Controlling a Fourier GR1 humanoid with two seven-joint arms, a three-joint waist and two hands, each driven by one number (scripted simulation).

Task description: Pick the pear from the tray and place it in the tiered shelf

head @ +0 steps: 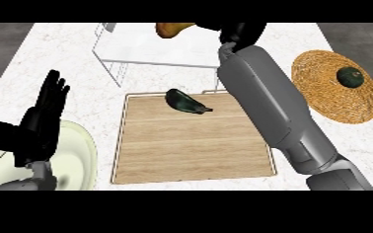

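One pear (pixel 172 29) in curled right hand (pixel 241 32) above shelf (pixel 146 49); left hand (pixel 42 121) open.

This is a kitchen: a white speckled stone worktop (pixel 58 59) carries a flat wooden tray (pixel 193 145) with a dark green vegetable (pixel 186 102), a white wire tiered shelf (pixel 157 47), a round woven wicker mat (pixel 331 86) and a pale green plate (pixel 80 153).
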